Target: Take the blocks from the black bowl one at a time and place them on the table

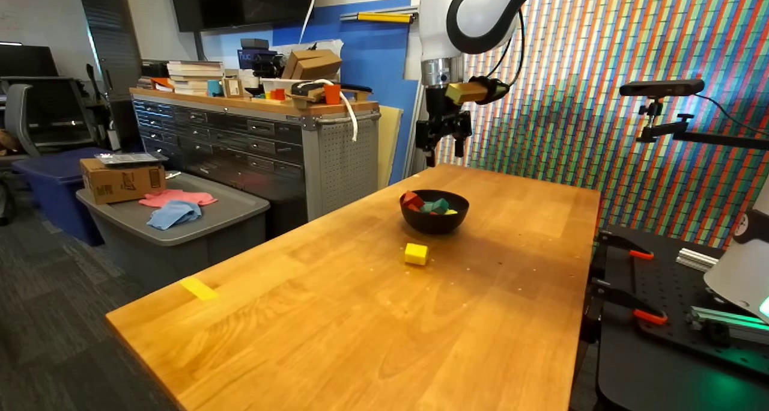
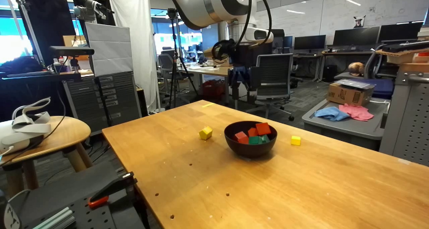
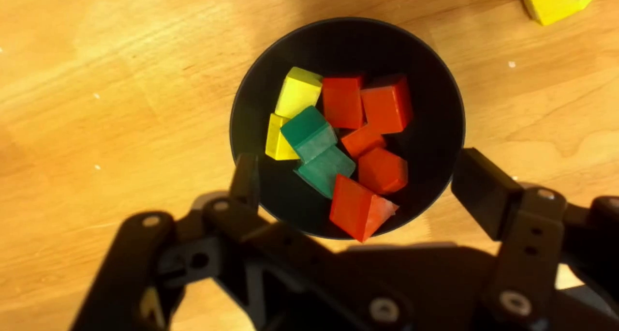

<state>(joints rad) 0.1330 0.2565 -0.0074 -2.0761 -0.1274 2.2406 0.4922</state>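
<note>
"What was closest in the wrist view?"

"The gripper [image 3: 363, 186]. Its fingers [image 3: 483, 195] stood wide apart over the black bowl [image 3: 348, 40]."

"And in the bowl?"

"Red blocks [image 3: 342, 103], green blocks [image 3: 326, 169] and yellow blocks [image 3: 299, 94], heaped against one another. In an exterior view, one red block [image 2: 263, 128] sat highest, at the rim."

"Were any on the table [image 2: 301, 188]?"

"Two. In an exterior view, one yellow block [image 2: 295, 141] and another yellow block [image 2: 205, 133] sat on opposite sides of the bowl."

"And farther off?"

"A yellow tape strip [image 2: 208, 105] lay near the table's far end. Past the table stood an office chair [image 2: 274, 70]; farther back, monitors [image 2: 310, 42]."
</note>
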